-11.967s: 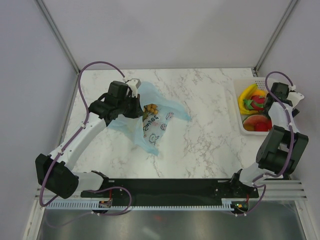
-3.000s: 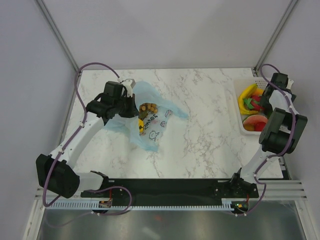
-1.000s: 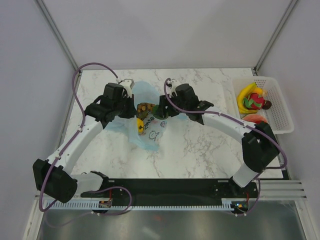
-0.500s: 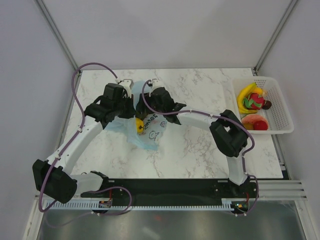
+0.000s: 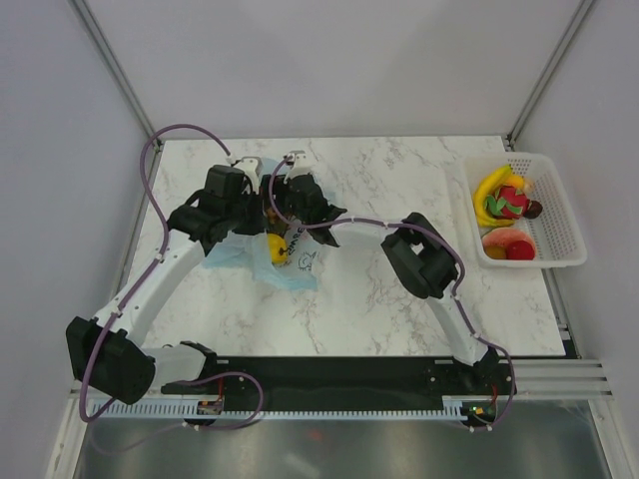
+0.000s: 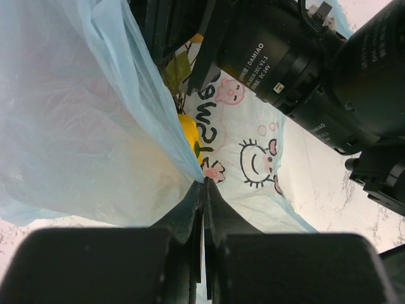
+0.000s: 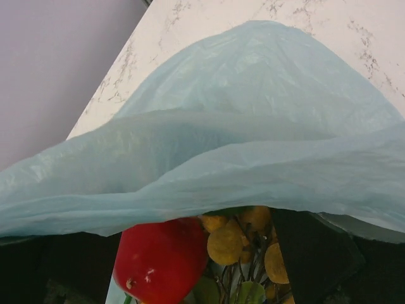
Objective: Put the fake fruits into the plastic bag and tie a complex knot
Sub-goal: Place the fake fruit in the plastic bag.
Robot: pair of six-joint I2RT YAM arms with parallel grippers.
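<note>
Red fruit (image 7: pixel 161 259) in bag (image 7: pixel 253 158), right fingers (image 7: pixel 316 253) wider

Two robot arms, left arm (image 5: pixel 163 267) and right arm (image 5: pixel 424 257) | one desk (image 5: pixel 389 309) | one plastic bag (image 5: pixel 297 274) | one basket (image 5: pixel 566 222) | fake fruits visible in bag, three: one red fruit (image 7: pixel 161 259), one yellow fruit (image 5: pixel 277 247), one tan cluster (image 7: pixel 243 244) | in basket, seven: one banana (image 5: pixel 491 185), one orange-yellow fruit, one yellow-green fruit, one dragon fruit (image 5: pixel 511 200), one dark ball (image 5: pixel 534 208), one orange-red slice (image 5: pixel 496 239), one red piece (image 5: pixel 518 249)

Mesh basket (image 5: pixel 556 206) on marble table (image 5: pixel 399 299)
</note>
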